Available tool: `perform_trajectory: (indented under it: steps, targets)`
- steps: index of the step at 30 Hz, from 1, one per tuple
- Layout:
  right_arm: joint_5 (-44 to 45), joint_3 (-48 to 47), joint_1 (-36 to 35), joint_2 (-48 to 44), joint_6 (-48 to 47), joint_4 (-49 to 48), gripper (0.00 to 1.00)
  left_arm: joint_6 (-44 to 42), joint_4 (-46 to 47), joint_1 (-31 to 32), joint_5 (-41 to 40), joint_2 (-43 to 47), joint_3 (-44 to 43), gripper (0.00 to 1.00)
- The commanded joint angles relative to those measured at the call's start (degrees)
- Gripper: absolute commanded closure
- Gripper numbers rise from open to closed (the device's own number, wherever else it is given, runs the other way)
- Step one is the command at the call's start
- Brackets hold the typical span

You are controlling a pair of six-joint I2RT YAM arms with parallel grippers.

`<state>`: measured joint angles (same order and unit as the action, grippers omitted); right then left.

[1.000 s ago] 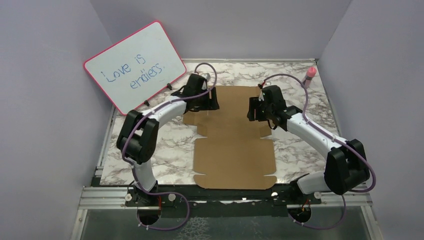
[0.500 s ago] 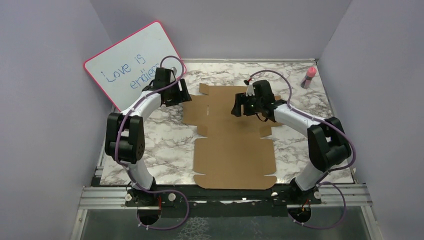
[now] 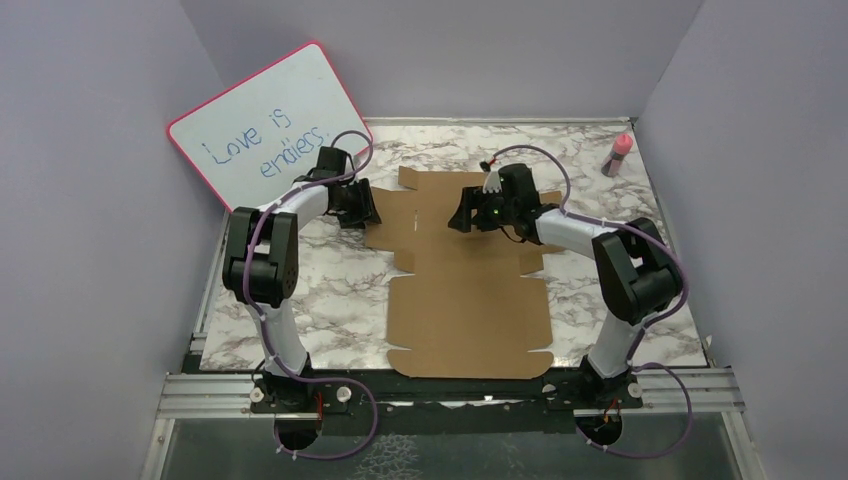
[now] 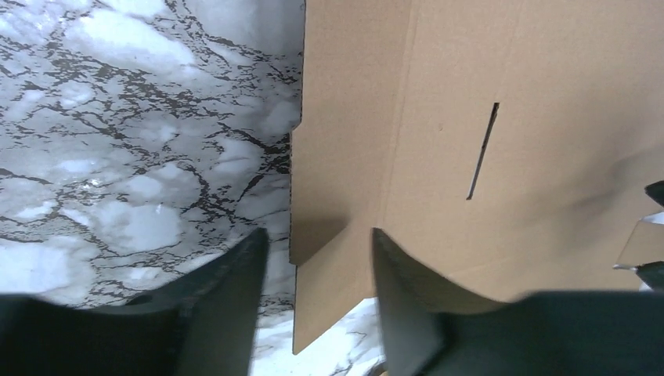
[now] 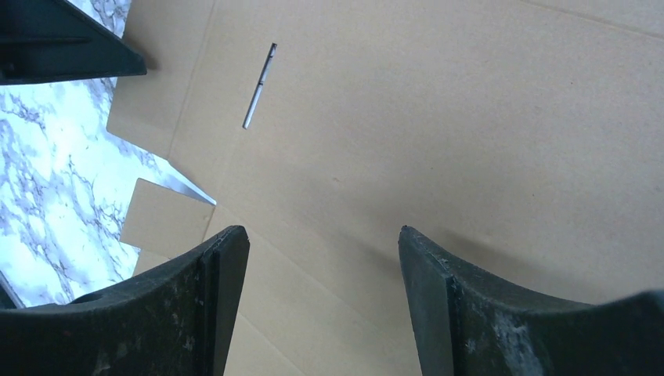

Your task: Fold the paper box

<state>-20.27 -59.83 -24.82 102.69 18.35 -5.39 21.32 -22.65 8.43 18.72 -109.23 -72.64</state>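
Observation:
The paper box [image 3: 468, 300] lies unfolded as a flat brown cardboard sheet on the marble table [image 3: 330, 290]. My left gripper [image 3: 364, 206] is low at the sheet's far left flap. In the left wrist view the left gripper [image 4: 319, 235] is open, its jaws straddling the flap's edge [image 4: 296, 235], whose corner is slightly off the table. My right gripper [image 3: 458, 218] hovers over the far panel. In the right wrist view the right gripper [image 5: 322, 231] stands open above bare cardboard [image 5: 431, 117], holding nothing. A narrow slit [image 5: 259, 86] shows in the panel.
A pink-framed whiteboard [image 3: 265, 130] leans at the back left, close behind the left arm. A small pink bottle [image 3: 619, 152] stands at the back right corner. Grey walls close in the table on three sides.
The left gripper drew back off the far panel to its left flap edge and its jaws narrowed a good deal. The right gripper moved left over the far panel, jaws wider.

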Motion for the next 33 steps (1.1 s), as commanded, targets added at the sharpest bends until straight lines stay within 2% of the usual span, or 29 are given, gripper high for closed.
perform_trajectory:
  steps: [1, 5, 9, 22, 33]
  targets:
    - [-2.71, 1.63, -0.43, 2.21, 2.12, -6.09, 0.24, -1.27, -0.35, -0.42, 2.34, 0.26, -2.08, 0.59]
    - [-3.35, 3.94, -0.67, 3.33, 3.64, -9.01, 0.24, -1.82, -0.61, -0.22, 2.34, 1.57, -1.90, 0.83]
    - [-3.57, 5.68, -0.94, 4.67, 5.03, -11.12, 0.24, -2.68, -2.03, 0.62, 0.32, 2.97, -2.46, 0.93]
    - [-2.19, 7.47, -1.95, 6.49, 6.75, -13.01, 0.25, -5.09, -8.43, 9.15, -14.40, 4.01, -6.73, 0.95]
    - [-0.73, 7.83, -2.47, 7.55, 7.91, -13.66, 0.24, -5.57, -12.31, 15.63, -20.31, 1.62, -13.22, 0.97]
